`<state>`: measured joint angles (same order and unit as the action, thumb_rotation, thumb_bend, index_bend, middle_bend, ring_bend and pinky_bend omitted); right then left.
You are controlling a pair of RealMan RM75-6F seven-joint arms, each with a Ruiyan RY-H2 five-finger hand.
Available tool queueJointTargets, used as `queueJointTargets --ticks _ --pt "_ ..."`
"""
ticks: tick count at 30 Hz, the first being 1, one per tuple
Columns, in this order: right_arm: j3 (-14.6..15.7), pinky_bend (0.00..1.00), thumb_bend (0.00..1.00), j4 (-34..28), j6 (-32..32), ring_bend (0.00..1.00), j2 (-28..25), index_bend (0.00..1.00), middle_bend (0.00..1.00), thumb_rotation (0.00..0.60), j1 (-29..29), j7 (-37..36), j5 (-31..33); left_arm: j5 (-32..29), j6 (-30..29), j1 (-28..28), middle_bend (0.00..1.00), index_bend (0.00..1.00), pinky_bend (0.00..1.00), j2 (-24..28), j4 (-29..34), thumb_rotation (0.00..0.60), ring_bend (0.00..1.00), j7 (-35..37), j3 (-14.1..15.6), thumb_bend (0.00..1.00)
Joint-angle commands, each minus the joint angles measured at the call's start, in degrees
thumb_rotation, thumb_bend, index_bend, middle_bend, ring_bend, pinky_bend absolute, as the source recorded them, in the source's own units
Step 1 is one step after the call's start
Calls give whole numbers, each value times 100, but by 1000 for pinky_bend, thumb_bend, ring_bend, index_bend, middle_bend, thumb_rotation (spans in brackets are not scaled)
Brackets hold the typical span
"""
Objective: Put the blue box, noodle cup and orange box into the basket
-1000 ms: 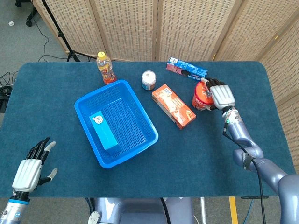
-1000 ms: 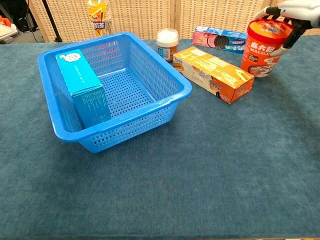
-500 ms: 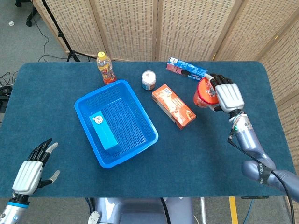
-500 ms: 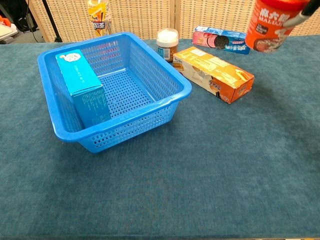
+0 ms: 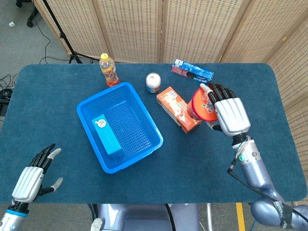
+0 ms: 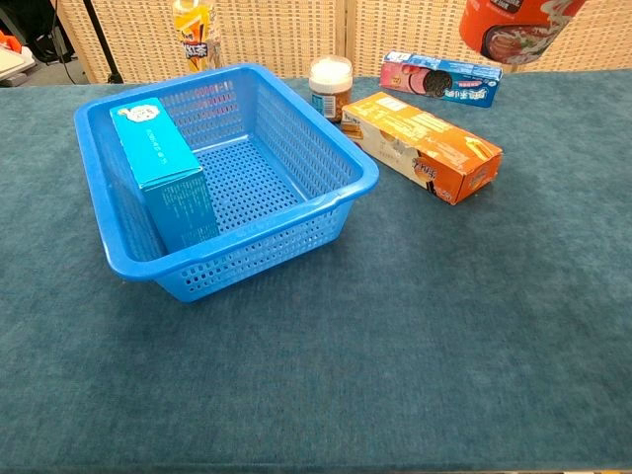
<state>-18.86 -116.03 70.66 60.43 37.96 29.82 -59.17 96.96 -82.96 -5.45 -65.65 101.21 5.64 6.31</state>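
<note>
noodle cup (image 5: 201, 104): round red tub, my right hand (image 5: 230, 115) has its fingers (image 5: 215, 91) wrapped on it, up off the surface above the orange box (image 5: 178, 109)
blue box (image 6: 163, 176): glossy carton, standing inside the perforated plastic basket (image 6: 326, 212)
surface (image 6: 415, 336): fuzzy teal cloth
left hand (image 5: 32, 178): fingers spread, holding nothing
views: chest cam only catches the cup's bottom; head cam shows both hands

A worktop (image 5: 57, 101) covered in dark teal cloth stands before folding wicker screens (image 5: 192, 29) in wooden frames. Grey floor (image 5: 24, 43) shows at left, with a black tripod leg (image 5: 62, 36) and cables (image 5: 6, 82).
</note>
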Motion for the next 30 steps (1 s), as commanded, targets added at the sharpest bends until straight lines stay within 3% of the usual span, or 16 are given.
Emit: queueJointTargets --ticks 1,13,30 --pt "248 473 311 -521 370 347 114 557 323 600 -163 372 -186 90 -49 13 0 76 127 46 40 600 4 29 44 299" --pt "745 473 311 -954 694 347 880 557 317 600 -257 835 -794 208 -91 35 0 76 127 85 110 600 4 -57 90 299" --pt "554 473 311 -855 478 347 1915 558 308 600 170 1077 -591 163 -56 25 0 76 127 58 96 600 3 -92 68 299"
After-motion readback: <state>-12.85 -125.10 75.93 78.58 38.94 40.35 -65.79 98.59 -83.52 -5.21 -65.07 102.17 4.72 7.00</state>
